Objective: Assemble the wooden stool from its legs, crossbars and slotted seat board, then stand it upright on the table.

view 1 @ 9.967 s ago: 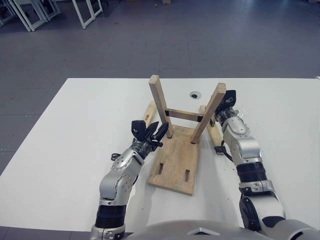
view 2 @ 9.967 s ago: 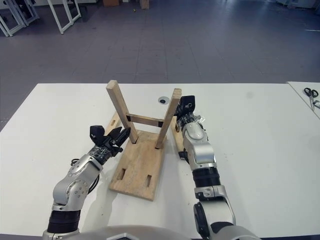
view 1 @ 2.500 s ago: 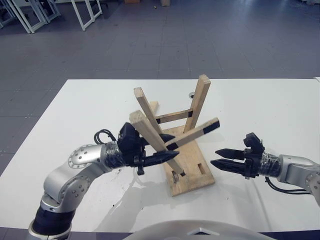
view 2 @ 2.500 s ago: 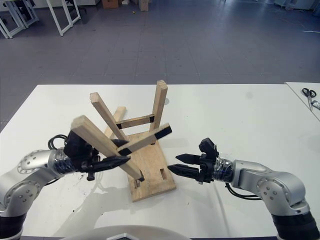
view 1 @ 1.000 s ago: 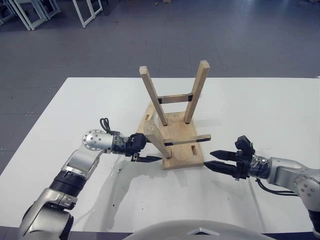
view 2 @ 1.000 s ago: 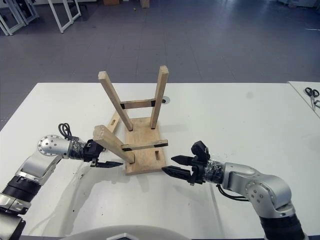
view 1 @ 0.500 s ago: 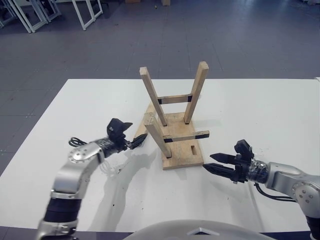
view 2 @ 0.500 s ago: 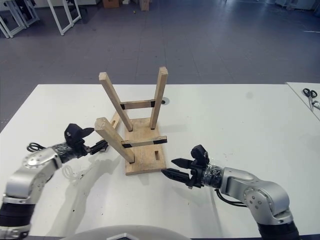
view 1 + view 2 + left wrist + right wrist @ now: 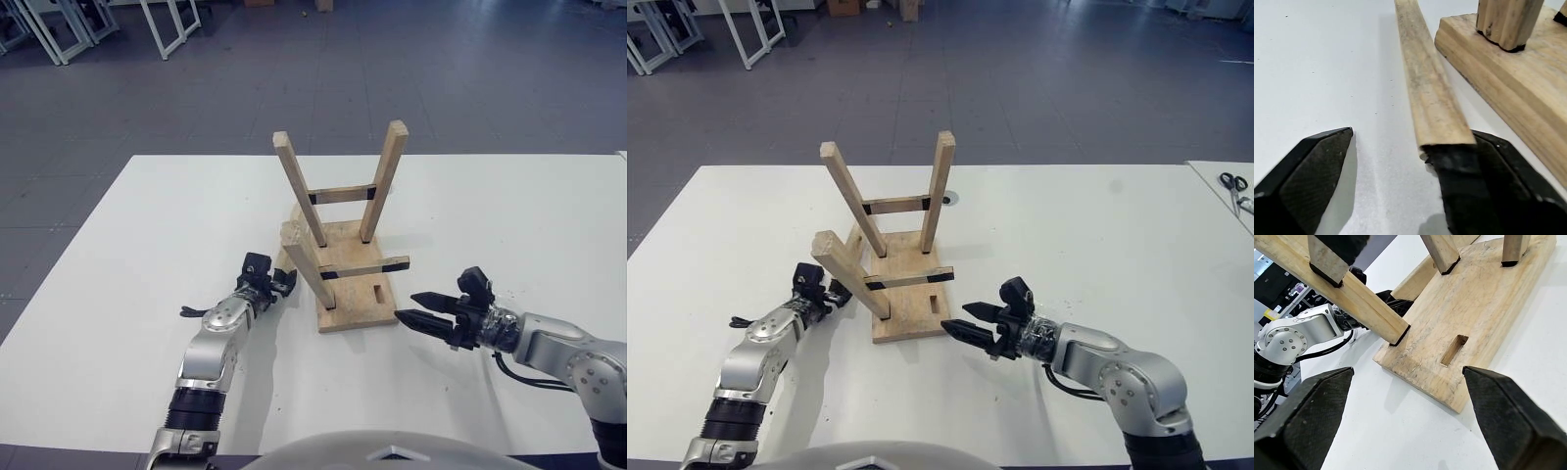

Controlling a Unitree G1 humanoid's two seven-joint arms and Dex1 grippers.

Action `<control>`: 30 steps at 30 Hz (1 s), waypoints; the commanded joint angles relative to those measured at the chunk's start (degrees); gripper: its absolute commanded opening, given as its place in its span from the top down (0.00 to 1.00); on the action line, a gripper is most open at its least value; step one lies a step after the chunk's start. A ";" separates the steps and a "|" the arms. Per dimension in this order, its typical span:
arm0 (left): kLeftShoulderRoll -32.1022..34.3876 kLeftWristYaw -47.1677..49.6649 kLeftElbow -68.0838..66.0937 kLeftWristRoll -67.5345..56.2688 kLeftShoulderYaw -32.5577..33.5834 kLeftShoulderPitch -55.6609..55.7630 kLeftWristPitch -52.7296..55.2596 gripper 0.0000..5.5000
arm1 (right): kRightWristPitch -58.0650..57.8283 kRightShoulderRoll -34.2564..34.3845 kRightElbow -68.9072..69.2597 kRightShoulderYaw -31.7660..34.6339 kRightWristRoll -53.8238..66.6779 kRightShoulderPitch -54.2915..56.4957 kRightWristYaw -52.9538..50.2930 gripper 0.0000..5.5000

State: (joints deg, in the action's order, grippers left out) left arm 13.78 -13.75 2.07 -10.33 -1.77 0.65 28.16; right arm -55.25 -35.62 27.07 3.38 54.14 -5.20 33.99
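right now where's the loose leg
Left wrist view: the loose leg lies on the table along the seat board's left edge, by the open left gripper.

Seat board (image 9: 355,305) lies flat bearing three legs (image 9: 383,176); loose leg (image 9: 1427,93) alongside.

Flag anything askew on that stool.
The near wooden leg leans steeply, and its thin crossbar ends in mid-air over an empty slot in the flat wooden seat board. A loose wooden leg lies flat beside the board.
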 commanded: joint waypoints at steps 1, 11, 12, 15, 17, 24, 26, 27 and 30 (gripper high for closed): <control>-0.42 -0.31 -1.47 0.50 0.13 0.29 -0.22 0.25 | -0.50 0.55 0.44 -0.08 -0.36 0.81 -0.99 0.25; -3.52 0.56 -2.25 0.35 1.02 -1.42 -3.33 0.52 | -0.43 1.19 -0.57 0.76 -0.87 1.70 -2.39 0.25; -3.66 0.37 -2.26 0.41 0.92 -1.53 -4.21 0.54 | -0.08 1.66 -1.43 1.35 -1.58 2.12 -3.70 0.25; -4.15 0.12 -2.67 0.51 1.04 -1.72 -6.74 0.63 | 1.63 3.03 -5.35 2.69 -5.01 4.73 -7.58 0.25; -4.37 -0.18 -3.08 0.13 1.62 -1.82 -8.31 0.68 | 2.71 4.03 -7.56 3.71 -7.30 6.78 -10.39 0.25; -4.97 -2.61 3.08 -8.41 9.78 -2.80 -12.15 0.81 | 1.82 4.64 -9.90 6.40 -8.31 13.29 -12.18 0.20; -4.22 -5.36 10.87 -24.08 18.67 -2.85 -7.95 0.81 | -0.40 3.55 -8.41 8.05 -4.49 15.69 -9.90 0.12; -3.01 -6.62 13.62 -32.20 22.61 -2.62 -5.08 0.81 | -0.84 3.05 -7.74 8.73 -3.72 16.92 -9.50 0.09; 6.29 -10.13 17.90 -71.53 34.79 -2.97 6.63 0.81 | -3.08 2.06 -7.36 11.47 0.97 25.20 -10.35 0.03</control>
State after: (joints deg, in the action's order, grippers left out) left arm 11.53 -20.11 13.74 -45.64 20.74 -2.62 23.04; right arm -54.45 -31.39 17.81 11.06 49.75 10.84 23.91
